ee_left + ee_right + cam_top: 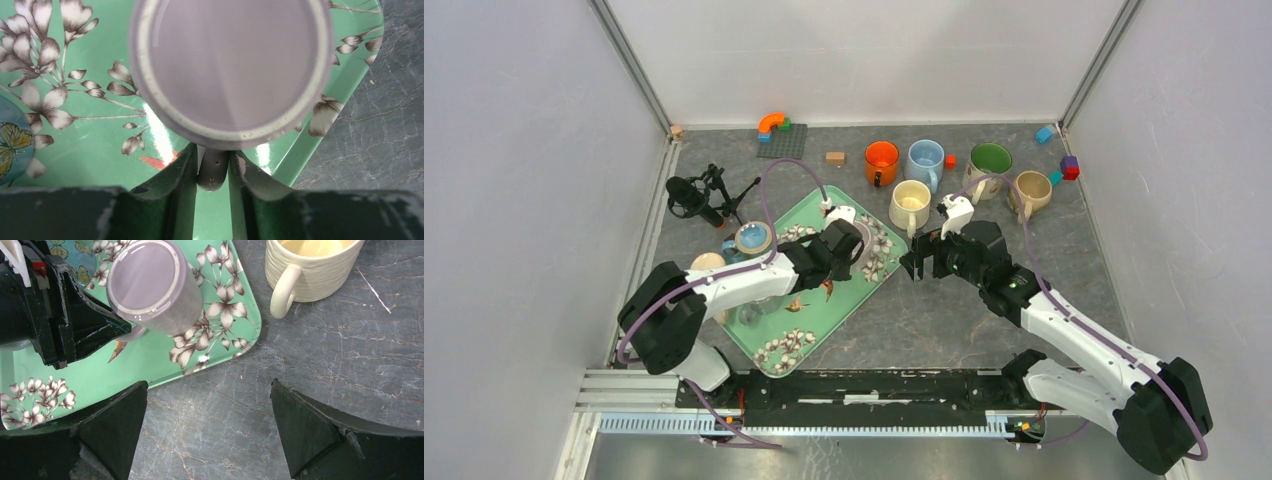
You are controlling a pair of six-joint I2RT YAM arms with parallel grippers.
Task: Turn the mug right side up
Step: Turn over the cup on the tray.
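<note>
While the lilac mug sits base-up on the green tray, left gripper pinches its handle and right gripper hangs wide open, empty: grasp step in hand, next probably 1 lift-and-roll bringing the rim up.

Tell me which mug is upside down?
The lilac ceramic mug on the green floral tray: its flat base faces up. The orange mug, blue mug, green mug, tan mug and cream mug show open mouths.

Mug: pale lilac, cream-rimmed base. Tray: mint green, white-and-brown floral print (two orange accents). Desk: grey marbled.
</note>
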